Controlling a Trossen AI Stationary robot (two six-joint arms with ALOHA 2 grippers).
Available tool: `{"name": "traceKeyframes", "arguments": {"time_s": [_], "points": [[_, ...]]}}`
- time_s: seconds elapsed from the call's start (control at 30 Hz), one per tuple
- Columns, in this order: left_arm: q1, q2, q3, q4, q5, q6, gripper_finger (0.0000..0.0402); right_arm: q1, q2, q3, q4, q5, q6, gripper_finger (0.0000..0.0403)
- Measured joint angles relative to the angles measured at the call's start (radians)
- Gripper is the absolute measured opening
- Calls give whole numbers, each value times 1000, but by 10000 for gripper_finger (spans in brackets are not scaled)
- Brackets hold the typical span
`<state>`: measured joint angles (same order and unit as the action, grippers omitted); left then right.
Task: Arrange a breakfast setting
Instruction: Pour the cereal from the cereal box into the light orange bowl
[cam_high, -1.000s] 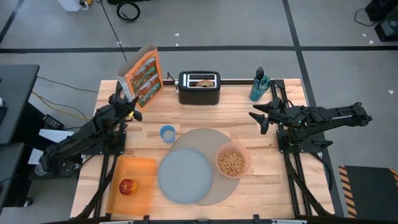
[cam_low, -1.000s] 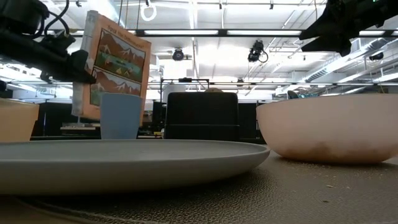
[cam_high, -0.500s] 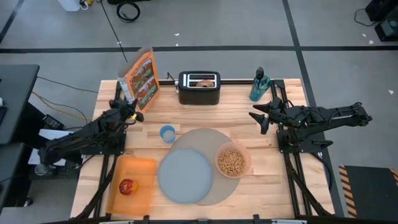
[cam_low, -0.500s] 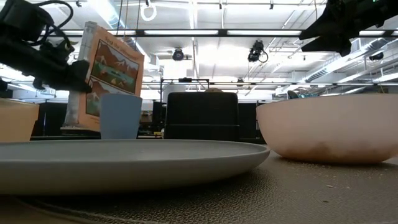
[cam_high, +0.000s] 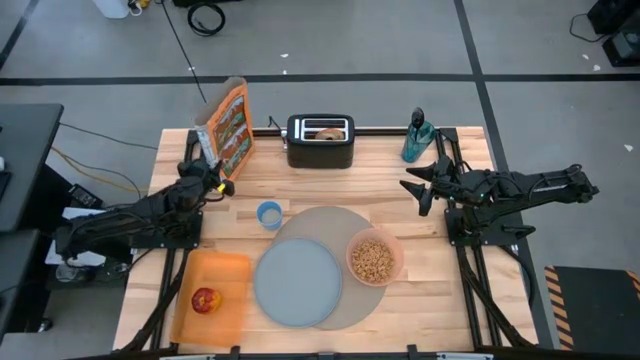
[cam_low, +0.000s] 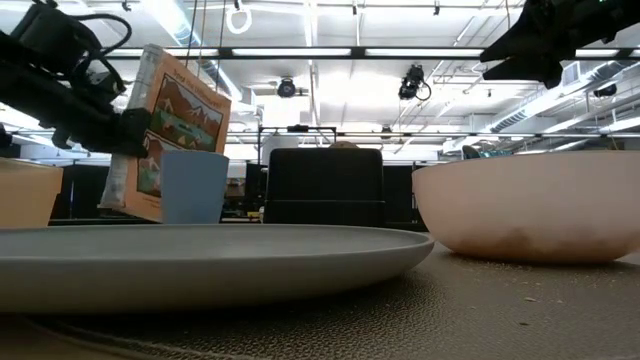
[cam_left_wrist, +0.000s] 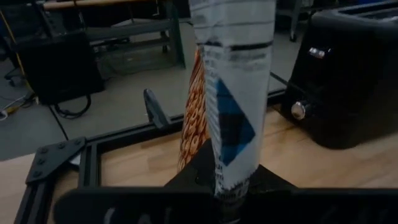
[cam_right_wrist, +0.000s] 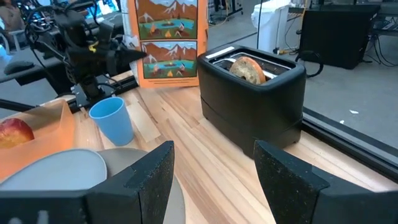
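Left hand (cam_high: 210, 165) at far left of tabletop (cam_high: 440, 290), clamped on lower edge of cereal box (cam_high: 226, 125); box tilted, standing at far-left corner, left of black toaster (cam_high: 320, 141). Right hand (cam_high: 414, 186) hovering above right side of tabletop, fingers (cam_right_wrist: 152, 180) partly open, nothing between them.

Grey mat (cam_high: 322, 218) near centre of tabletop. Blue-grey plate (cam_high: 297, 281) lying on near-left part of mat. Pink bowl (cam_high: 374, 257) with tan cereal on right part of mat, just beside plate. Bagel (cam_high: 328, 131) sitting in toaster slot at far centre; seen clearly in right wrist view (cam_right_wrist: 247, 68). Red apple (cam_high: 205, 300) in orange tray (cam_high: 228, 275) at near-left corner, left of plate. Small blue cup (cam_high: 268, 214) just beyond mat's far-left edge, between left hand and plate. Teal bottle (cam_high: 417, 136) at far right, beside toaster side rail. Spoon not made out.

Low view: plate (cam_low: 200, 255) in foreground, bowl (cam_low: 530, 205) at right, cup (cam_low: 193, 186) and toaster (cam_low: 325, 185) behind, box (cam_low: 170, 125) gripped by left hand (cam_low: 125, 125) at upper left. Left wrist view: box edge (cam_left_wrist: 233, 93) rising straight from the hand, toaster (cam_left_wrist: 342, 68) to one side.
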<state>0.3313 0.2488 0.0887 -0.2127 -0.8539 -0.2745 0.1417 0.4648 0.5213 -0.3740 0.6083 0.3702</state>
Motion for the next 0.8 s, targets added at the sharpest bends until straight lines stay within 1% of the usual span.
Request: {"name": "traceKeyframes", "arguments": {"time_s": [0.3,0.53,0.67,0.8], "points": [[3,124,-1,-1,-5,-32,16,0,0,0,7,0,-11,228],[3,176,-2,-5,16,-75,31,0,0,0,7,0,-8,228],[3,191,-2,-6,23,-103,61,0,0,0,7,0,-4,228],[3,191,-2,-6,27,-107,116,0,0,0,7,0,0,228]]}}
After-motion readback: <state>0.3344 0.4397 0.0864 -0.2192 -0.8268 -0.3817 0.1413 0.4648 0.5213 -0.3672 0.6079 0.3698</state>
